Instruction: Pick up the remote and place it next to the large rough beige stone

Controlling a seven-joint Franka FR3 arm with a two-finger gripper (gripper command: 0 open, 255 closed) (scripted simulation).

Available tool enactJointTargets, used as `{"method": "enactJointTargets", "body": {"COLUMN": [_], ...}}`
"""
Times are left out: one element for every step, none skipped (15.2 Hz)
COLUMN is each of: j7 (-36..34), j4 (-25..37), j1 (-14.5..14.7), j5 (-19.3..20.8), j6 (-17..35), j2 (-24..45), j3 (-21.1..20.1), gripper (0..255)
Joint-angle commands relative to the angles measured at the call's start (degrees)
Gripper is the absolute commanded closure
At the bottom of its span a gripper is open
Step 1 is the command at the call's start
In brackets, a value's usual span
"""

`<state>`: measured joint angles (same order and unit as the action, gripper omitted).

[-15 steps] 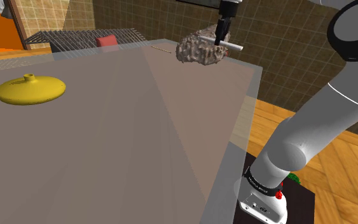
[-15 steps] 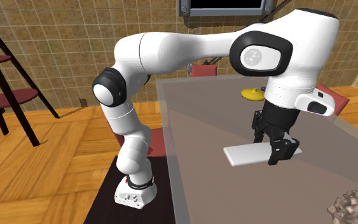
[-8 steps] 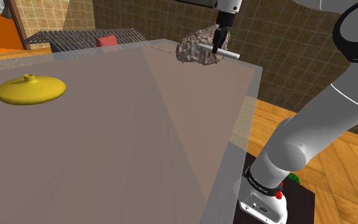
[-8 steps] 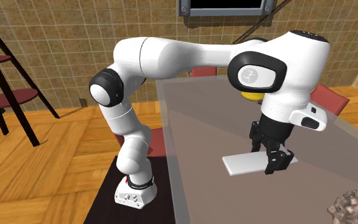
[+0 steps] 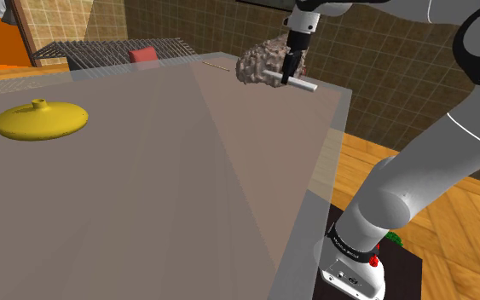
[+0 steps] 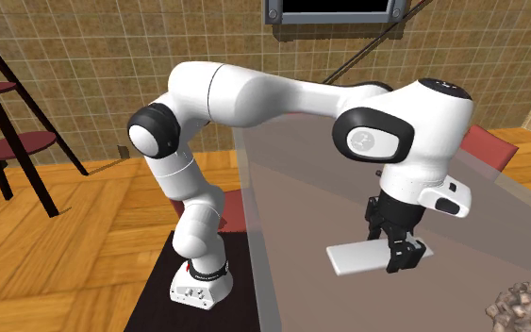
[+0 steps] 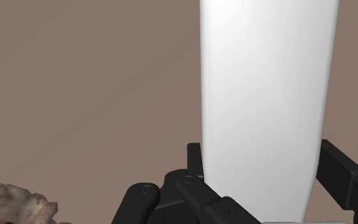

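In the shoulder view, the all-black two-finger tool hangs over the far corner of the brown-grey surface. It clasps a flat white slab-shaped remote, which crosses in front of the rough beige lumpy stone. One end of the remote points toward the surface's edge, so the descent is best kept straight, with no drift outward.

In the second exterior view, the remote is gripped near one end and lies roughly level, low over the surface. I cannot tell whether it touches. The stone sits apart from it, with a gap between.

In the wrist view, the black fingers pinch the remote's long sides, and the stone lies off to one side of the tool. Release should wait until the slab rests flat. The tool should then lift straight up, to avoid dragging the remote.
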<state>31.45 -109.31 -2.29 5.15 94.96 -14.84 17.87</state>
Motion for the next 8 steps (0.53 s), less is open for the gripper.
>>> {"method": "enactJointTargets", "body": {"j7": [-0.2, -0.2, -0.2, -0.3, -0.3, -0.3, -0.3, -0.3], "j4": [-1.8, -2.6, -3.5, -4.3, -5.1, -5.9, -6.7, -7.4], "j1": [0.0, 0.0, -0.1, -0.1, -0.1, -0.1, -0.1, -0.2], "j5": [0.1, 0.1, 0.2, 0.2, 0.2, 0.3, 0.3, 0.3], "j6": [1.6, 2.4, 3.1, 3.9, 4.7, 5.4, 6.2, 7.0], "j2": [-0.2, -0.3, -0.4, -0.4, -0.5, -0.5, -0.5, -0.5], "j3": [0.0, 0.0, 0.0, 0.1, 0.1, 0.1, 0.2, 0.2], "gripper": [255, 255, 255, 255, 255, 255, 255, 255]}}
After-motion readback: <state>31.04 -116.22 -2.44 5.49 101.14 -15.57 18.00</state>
